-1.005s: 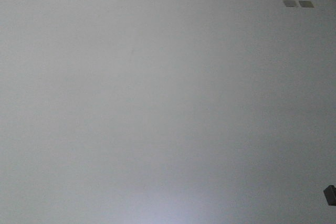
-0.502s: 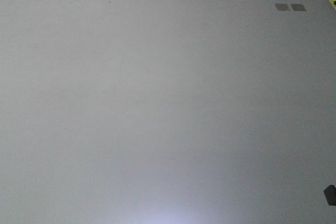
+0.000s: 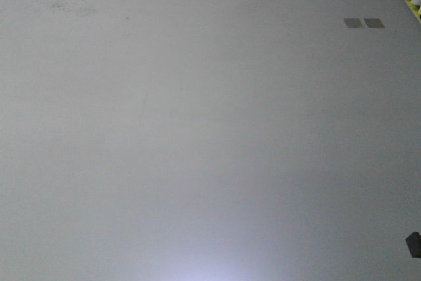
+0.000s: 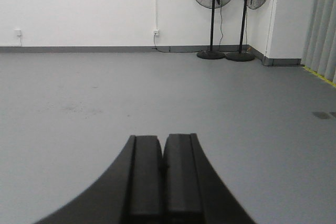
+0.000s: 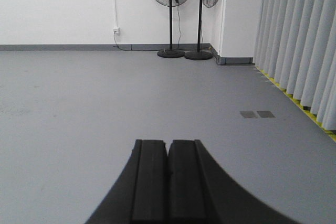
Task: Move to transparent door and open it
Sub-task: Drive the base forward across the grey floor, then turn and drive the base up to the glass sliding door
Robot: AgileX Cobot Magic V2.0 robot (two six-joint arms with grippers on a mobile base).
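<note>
The transparent door is out of view in every frame. My left gripper [image 4: 162, 138] is shut with nothing between its black fingers, held over bare grey floor. My right gripper [image 5: 168, 142] is likewise shut and empty, pointing across the floor toward the far wall. The front view holds mostly grey floor [image 3: 197, 129] seen from above, and neither gripper appears in it.
Two black pedestal fans [image 4: 212, 3] [image 5: 170, 3] stand by the white back wall [image 4: 79, 9]. White vertical blinds [image 5: 304, 45] with a yellow floor line [image 5: 294, 100] run along the right. Two dark floor patches [image 3: 364, 23] [image 5: 257, 114] lie ahead right. A small black part [image 3: 413, 244] shows at the front view's lower right edge.
In the front view the two dark floor patches have slid down and the blinds with the yellow line have come into the top right corner. The floor marks at upper left drifted left.
</note>
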